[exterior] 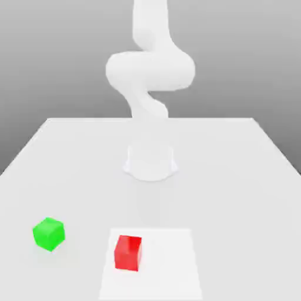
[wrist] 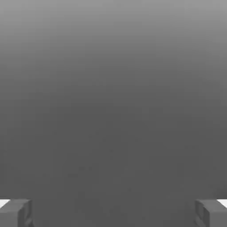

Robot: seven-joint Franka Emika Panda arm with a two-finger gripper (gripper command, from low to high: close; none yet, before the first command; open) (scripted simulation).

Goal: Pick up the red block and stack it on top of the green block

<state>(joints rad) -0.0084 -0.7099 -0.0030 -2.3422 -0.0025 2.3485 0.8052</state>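
The red block rests on the white table near its front edge, a little to the exterior view's left of centre. The green block sits on the table further to the exterior view's left, well apart from the red one. The white arm rises from its base at mid-table and runs up past the top of the exterior view. In the hand view my gripper is open, its grey fingertips spread wide with nothing between them, facing a plain grey background.
A paler square patch on the table surface lies under and beside the red block. The table's edges run along both sides and the back of the exterior view.
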